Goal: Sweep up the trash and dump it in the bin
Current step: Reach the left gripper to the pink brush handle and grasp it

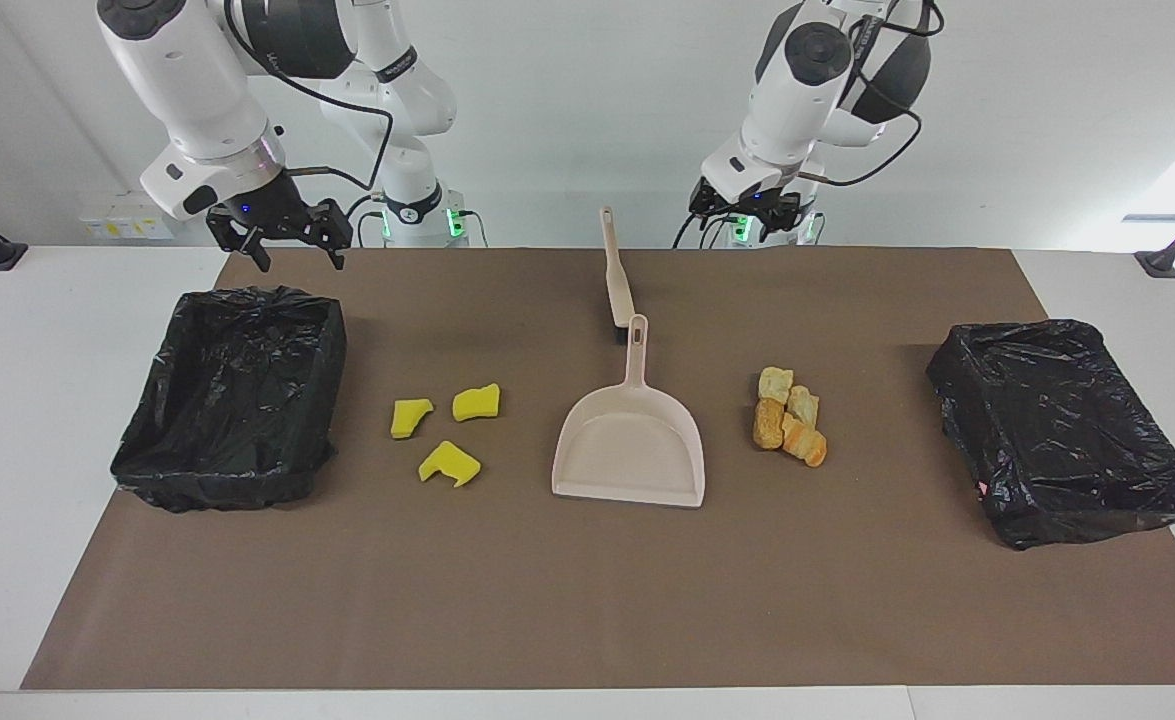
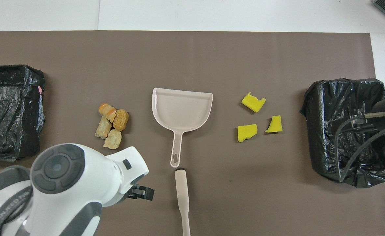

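Note:
The trash lies in two groups on the brown mat. Three yellow sponge pieces [image 1: 450, 463] [image 2: 246, 132] lie toward the right arm's end, and a cluster of tan bread-like chunks [image 1: 789, 428] [image 2: 112, 125] lies toward the left arm's end. Between them is the beige dustpan [image 1: 629, 440] [image 2: 181, 111], its handle pointing at the robots, and the brush [image 1: 615, 275] [image 2: 182, 200] lies just nearer to them. My left gripper [image 1: 747, 212] [image 2: 146, 192] hangs open and empty beside the brush handle. Open and empty too, my right gripper [image 1: 289, 245] hangs over one bin [image 1: 237, 410].
Two bins lined with black bags stand at the mat's ends, one [image 2: 346, 127] at the right arm's end and the other [image 1: 1062, 430] [image 2: 10, 111] at the left arm's end. The left arm's white body [image 2: 64, 183] covers part of the mat near the robots.

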